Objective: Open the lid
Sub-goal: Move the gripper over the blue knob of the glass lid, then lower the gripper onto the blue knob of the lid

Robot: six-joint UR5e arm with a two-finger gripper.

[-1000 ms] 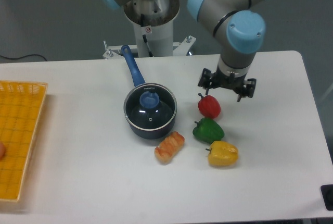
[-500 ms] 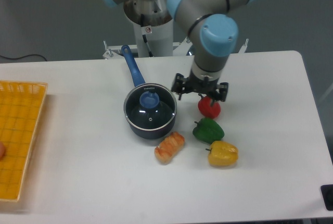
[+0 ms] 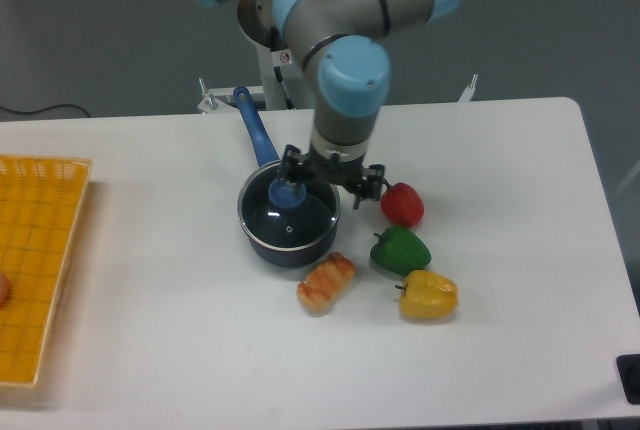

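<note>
One grip point is offered: the blue knob [image 3: 288, 192] at the centre of the lid [image 3: 289, 213], which is seated on the saucepan [image 3: 290, 240]. Glass is judged rigid, slippery, breakable. Gripper [image 3: 328, 178] is seen above the far rim; its fingers are wide open.

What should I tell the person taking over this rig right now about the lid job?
Tool: above the saucepan's right rim, holding nothing; wide open.
Lid: seated on the saucepan, blue knob just left of the tool.
Nearby: red pepper, green pepper, both right of the pan.
Done: nothing gripped yet.
Left: centre over the knob, grip, lift the lid off.
</note>
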